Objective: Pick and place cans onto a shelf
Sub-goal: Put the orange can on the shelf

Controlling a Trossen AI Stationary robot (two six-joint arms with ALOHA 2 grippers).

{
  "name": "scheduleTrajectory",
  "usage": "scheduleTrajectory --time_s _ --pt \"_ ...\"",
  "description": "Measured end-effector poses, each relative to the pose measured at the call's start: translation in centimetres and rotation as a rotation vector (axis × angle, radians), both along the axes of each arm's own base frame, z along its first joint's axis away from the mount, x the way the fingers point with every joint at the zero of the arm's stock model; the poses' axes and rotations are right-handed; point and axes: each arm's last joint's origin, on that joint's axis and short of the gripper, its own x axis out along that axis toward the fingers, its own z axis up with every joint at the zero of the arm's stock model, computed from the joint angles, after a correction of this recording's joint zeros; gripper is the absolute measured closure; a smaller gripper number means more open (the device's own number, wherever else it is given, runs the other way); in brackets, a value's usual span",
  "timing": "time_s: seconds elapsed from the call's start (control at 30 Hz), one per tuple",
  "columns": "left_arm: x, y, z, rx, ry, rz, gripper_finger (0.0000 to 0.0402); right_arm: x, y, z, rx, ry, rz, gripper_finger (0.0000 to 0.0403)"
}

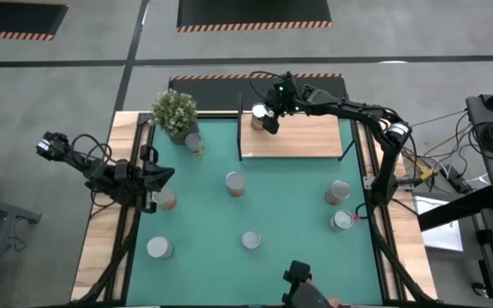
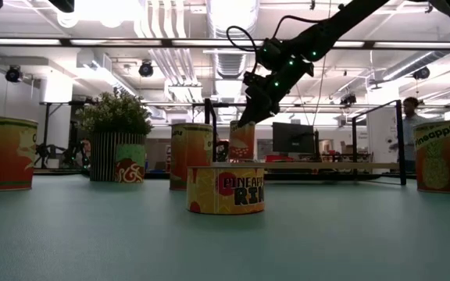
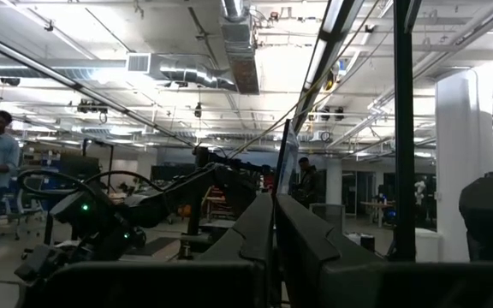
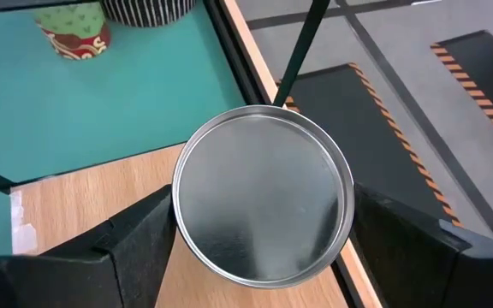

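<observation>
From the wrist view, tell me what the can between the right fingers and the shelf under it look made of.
The can: its lid looks like bare metal with a dull brushed silver sheen, a raised rolled rim and soft reflections. The shelf: it looks like light wood with a matte finish, showing pale tan grain lines, and thin black bars, likely metal, frame it. The right gripper straddles the can.

Front can (image 2: 225,190): "PINEAPPLE RIN…", probably rings; right can (image 2: 444,154): "Pineapple"
</observation>
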Motion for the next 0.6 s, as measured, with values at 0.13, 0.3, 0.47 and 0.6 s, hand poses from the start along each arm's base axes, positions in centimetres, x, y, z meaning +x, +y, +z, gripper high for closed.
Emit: scheduleTrajectory --time_s 0.13,0.3,0.47,0.6 --pt "0.0 0.0 0.0 0.0 0.0 0.0 0.0402 0.0 0.0 0.0 0.001 0.0 -0.003 0.0073" --pt "0.0 0.0 0.0 0.0 0.0 0.0 0.0402 0.0 -0.1 0.0 -0.011 0.01 -0.021 0.0054" --pt "0.0 0.0 0.0 0.0 0.0 0.0 0.0402 -0.1 -0.1 0.0 -0.011 0.01 -0.022 0.0051" --pt "0.0 0.0 0.0 0.0 0.001 0.0 0.0402 -0.5 0.3 1.2 -0.015 -0.013 -0.031 0.0051"
